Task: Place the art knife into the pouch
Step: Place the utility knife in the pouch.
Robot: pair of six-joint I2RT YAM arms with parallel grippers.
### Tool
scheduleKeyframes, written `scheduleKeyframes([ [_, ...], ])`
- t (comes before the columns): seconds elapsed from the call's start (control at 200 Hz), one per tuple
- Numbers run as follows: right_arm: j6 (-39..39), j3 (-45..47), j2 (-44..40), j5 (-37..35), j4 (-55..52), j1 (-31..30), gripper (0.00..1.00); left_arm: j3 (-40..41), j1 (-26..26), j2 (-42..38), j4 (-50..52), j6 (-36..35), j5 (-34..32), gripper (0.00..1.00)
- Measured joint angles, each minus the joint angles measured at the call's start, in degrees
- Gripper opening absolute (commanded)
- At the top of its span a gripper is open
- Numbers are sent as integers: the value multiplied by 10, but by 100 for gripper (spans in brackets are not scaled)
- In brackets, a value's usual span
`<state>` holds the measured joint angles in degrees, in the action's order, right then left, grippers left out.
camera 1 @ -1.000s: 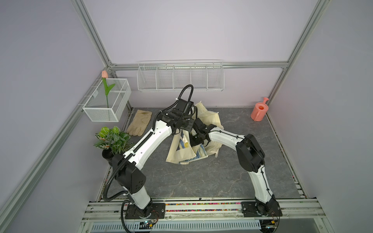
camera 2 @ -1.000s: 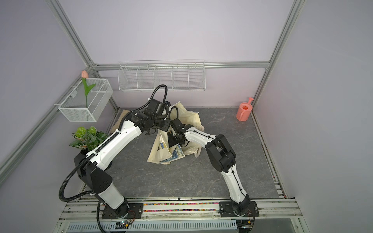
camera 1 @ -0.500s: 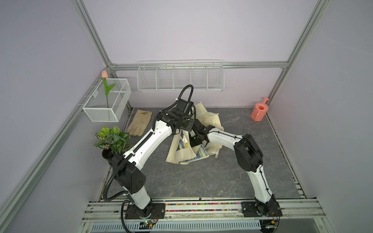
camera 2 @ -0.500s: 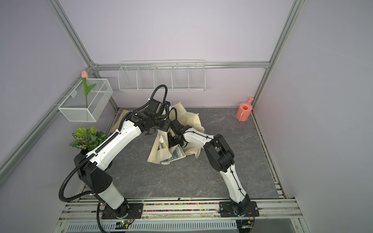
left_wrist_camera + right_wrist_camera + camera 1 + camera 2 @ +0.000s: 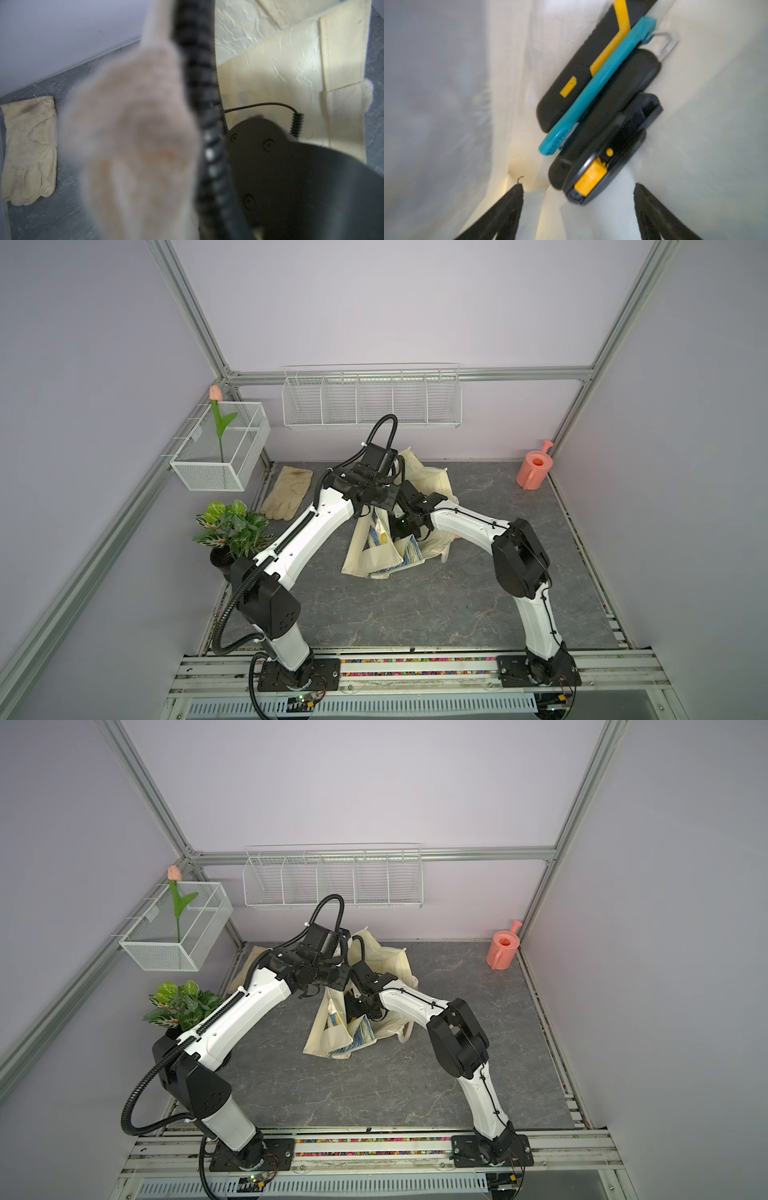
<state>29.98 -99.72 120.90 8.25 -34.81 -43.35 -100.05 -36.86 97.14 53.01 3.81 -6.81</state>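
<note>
Centrally, one pouch (image 5: 370, 560): cream canvas, blue-and-yellow print panel, slumped on the grey floor, its mouth lifted toward the back wall.

One art knife (image 5: 593, 83): slim, teal, lying inside the pouch on the cream lining, upper middle of the right wrist view, slantwise across black-and-yellow tools (image 5: 566, 93). Blur prevents a count of those tools.

Two arms, two grippers.
- The left gripper (image 5: 395, 464) sits at the raised mouth of the pouch, just above frame centre. Its fingertips are hidden in both top views. It is clenched, with cream pouch fabric bunched against it, blurred in the left wrist view.
- The right gripper (image 5: 578, 188) is down inside the pouch. Its two dark fingers (image 5: 508, 207) at the lower edge are spread wide, clasping nothing. The yellow-slider end of one black tool lies between the tips, touching neither.

One or two beige gloves (image 5: 286, 493): flat on the floor, left of the pouch and apart from it; whether stacked cannot be told.

One potted plant (image 5: 232, 526): left of centre, beside the left arm.

One tulip (image 5: 216, 414): upright in one white mesh basket (image 5: 208, 477), upper left.

One white wire rack (image 5: 372, 406): on the back wall, five compartments.

One coral watering can (image 5: 534, 466): right of centre, far corner, well apart from the pouch.
</note>
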Motion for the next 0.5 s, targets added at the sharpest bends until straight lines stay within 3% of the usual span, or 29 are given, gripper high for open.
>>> scheduleKeyframes([
  [0.32, -5, 82, -91, -49, -41, 8, 89, 0, -11, -6, -3, -3, 17, 0],
  [0.5, -14, 103, -197, -61, -38, 13, 92, 0, -4, -1, 3, -4, 17, 0],
])
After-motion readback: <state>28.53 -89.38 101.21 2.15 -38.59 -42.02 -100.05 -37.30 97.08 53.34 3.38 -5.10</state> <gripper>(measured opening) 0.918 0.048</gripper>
